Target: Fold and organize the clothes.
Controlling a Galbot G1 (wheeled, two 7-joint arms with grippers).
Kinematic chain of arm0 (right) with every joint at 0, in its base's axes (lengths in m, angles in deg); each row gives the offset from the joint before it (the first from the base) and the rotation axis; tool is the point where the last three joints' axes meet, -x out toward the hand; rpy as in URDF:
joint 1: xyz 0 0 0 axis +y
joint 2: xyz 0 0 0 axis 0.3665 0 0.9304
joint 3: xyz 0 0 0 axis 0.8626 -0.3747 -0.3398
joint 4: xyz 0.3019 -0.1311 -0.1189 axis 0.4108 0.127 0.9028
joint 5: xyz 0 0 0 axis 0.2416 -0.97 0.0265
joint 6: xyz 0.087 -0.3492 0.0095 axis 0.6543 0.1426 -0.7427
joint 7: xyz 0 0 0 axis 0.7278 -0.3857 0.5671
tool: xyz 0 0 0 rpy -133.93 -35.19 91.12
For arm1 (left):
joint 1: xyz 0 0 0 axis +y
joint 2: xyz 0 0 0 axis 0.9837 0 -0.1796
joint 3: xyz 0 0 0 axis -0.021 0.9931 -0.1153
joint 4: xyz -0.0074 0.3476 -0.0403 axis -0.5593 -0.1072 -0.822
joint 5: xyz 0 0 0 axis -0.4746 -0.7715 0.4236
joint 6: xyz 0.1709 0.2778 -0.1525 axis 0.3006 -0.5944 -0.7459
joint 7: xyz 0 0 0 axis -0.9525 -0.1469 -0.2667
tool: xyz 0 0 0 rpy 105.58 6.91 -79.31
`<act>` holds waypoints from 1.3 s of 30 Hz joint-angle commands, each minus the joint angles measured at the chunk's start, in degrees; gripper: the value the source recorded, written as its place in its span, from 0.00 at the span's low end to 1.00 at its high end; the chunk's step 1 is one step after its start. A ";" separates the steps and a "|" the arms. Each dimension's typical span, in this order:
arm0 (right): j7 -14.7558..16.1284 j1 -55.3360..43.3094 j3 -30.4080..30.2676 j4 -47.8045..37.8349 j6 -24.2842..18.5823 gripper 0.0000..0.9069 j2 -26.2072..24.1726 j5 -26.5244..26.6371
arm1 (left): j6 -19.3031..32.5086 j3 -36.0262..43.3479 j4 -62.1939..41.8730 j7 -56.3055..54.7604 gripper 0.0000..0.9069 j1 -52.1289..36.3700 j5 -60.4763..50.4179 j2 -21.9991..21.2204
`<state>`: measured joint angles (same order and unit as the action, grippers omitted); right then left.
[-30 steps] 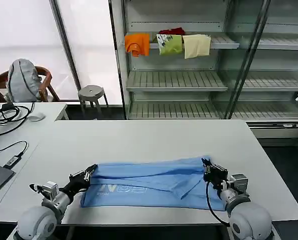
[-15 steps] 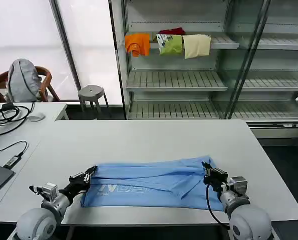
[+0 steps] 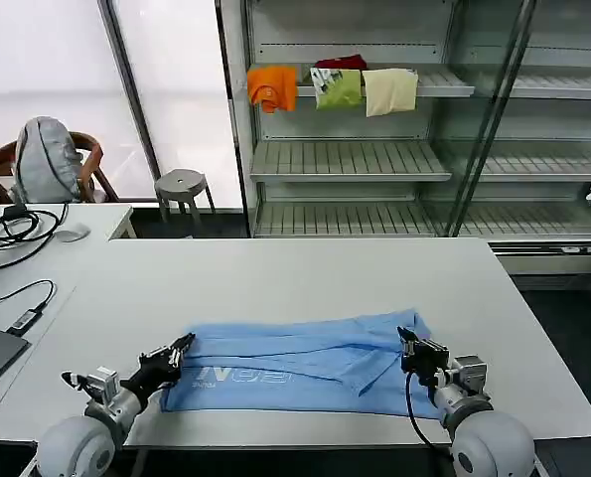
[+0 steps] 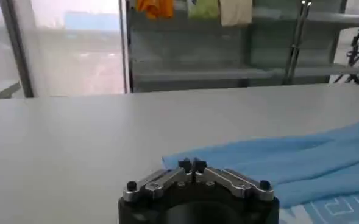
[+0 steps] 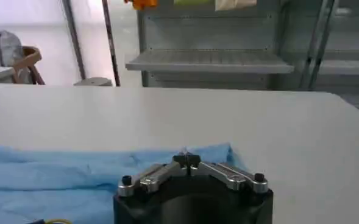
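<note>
Your work surface is one white table (image 3: 305, 278). On it lies a light-blue T-shirt (image 3: 295, 366), folded into a long band with whitish lettering toward its 9 o'clock end, near the table's 6 o'clock edge.

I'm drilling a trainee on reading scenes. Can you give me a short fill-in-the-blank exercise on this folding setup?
1. The light-blue short-sleeved T-shirt lies on a ___ table.
2. The left gripper is at the shirt's ___ end.
3. The right gripper has its fingers ___.
4. The folded orange garment hangs from a ___ behind the table.

Missing words: white; left; shut; shelf
</note>
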<state>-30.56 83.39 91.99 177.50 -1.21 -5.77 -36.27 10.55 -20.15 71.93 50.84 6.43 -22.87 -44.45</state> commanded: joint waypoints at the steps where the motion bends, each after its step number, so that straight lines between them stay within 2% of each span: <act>1: 0.05 0.55 0.18 0.13 -0.01 0.00 0.14 -0.06 | 0.45 0.46 -0.79 -0.11 0.02 -0.41 -0.99 -0.10; 18: -0.05 1.66 0.53 0.54 -0.04 0.00 0.99 -0.38 | 0.65 0.40 -0.71 -0.02 0.03 -0.28 -1.00 0.14; 19: -0.03 1.64 0.52 0.47 -0.06 0.00 1.00 -0.41 | 0.61 0.39 -0.70 -0.03 1.00 -0.33 -1.00 0.18; 20: -0.03 1.62 0.51 0.35 -0.05 0.47 0.97 -0.46 | 0.46 0.36 -0.65 -0.01 1.00 -0.31 -1.08 0.21; 21: -0.12 1.61 0.49 0.32 -0.05 1.00 0.95 -0.49 | 0.43 0.33 -0.58 -0.05 1.00 -0.23 -1.17 0.23; 28: -0.45 1.95 1.24 -0.31 -0.03 1.00 1.08 -1.30 | 0.25 -0.73 0.52 -0.44 1.00 1.12 -3.72 0.09; 33: -0.24 2.35 4.33 1.05 -0.05 1.00 0.72 -1.25 | 0.11 -4.26 3.78 -1.19 1.00 0.79 2.17 0.81; 37: 0.24 2.34 6.52 1.77 -0.06 1.00 0.03 -1.15 | -1.86 -3.67 7.49 -8.28 1.00 1.58 3.82 1.34; 39: 0.52 2.42 7.47 2.70 -0.06 1.00 -0.07 -1.17 | -3.34 -0.77 9.07 -16.63 1.00 2.67 3.61 1.16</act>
<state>-30.12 85.70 96.26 178.99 -1.27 -5.64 -37.31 10.46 -22.48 74.62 48.91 7.12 -22.87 -43.44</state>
